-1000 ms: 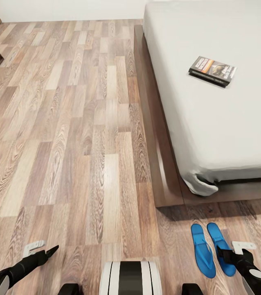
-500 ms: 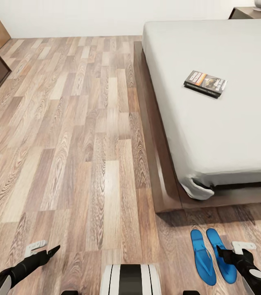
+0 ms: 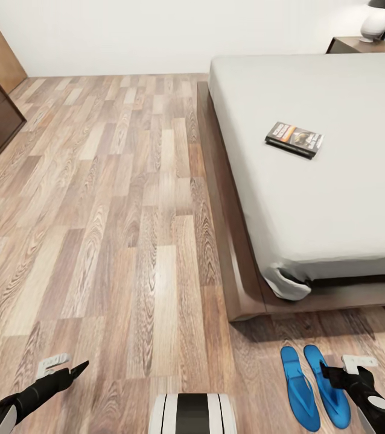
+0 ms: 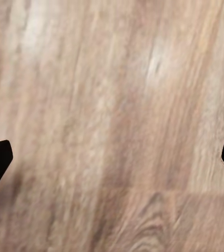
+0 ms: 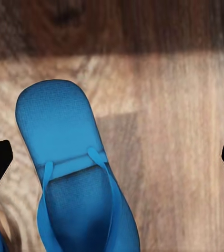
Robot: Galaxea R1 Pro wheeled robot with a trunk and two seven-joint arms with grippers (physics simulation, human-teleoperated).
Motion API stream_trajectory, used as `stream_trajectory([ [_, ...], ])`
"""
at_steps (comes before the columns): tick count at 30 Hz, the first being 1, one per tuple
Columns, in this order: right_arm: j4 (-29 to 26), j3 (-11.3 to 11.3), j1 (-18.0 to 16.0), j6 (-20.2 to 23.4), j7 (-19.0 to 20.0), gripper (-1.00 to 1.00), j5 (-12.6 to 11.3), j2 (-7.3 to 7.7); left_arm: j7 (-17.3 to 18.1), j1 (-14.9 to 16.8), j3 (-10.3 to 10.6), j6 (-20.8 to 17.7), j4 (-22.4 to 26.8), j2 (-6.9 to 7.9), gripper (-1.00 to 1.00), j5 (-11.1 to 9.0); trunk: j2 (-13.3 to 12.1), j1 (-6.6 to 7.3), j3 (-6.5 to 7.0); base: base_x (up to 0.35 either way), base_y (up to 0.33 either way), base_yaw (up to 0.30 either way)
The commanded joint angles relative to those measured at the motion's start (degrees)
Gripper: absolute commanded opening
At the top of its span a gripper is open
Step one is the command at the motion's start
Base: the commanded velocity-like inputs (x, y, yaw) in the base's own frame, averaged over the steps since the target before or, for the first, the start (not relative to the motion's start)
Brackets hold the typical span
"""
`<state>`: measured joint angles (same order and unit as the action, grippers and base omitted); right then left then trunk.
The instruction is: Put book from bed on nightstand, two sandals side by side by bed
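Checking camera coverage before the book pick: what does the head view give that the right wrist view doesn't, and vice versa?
Head view: the low dark-brown platform bed, the small dark paperback book lying flat on its mattress, a dark nightstand by the far wall, and both bright blue flip-flop sandals side by side on the floor. Right wrist view: close strap detail of one sandal between the open right gripper fingertips. Shared: sandals and the wood plank floor.
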<state>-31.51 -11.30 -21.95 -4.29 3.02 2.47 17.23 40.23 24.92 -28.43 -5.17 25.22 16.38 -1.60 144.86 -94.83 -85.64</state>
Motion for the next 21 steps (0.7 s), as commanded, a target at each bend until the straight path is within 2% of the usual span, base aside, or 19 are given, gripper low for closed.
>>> stream_trajectory([
  [1,0.04,-0.30,-0.03,-0.19,0.32,1.00,0.26,-0.03,0.35,0.02,-0.31,-0.54,0.01,-0.03,1.00,-0.16,0.00,0.03,0.20,0.000,0.000,0.000],
  [21,0.11,-0.39,0.07,-0.25,0.48,1.00,0.07,-0.07,0.37,0.04,-0.29,-0.61,0.01,-0.15,1.00,-0.07,-0.27,0.55,4.63,0.000,0.000,0.000],
])
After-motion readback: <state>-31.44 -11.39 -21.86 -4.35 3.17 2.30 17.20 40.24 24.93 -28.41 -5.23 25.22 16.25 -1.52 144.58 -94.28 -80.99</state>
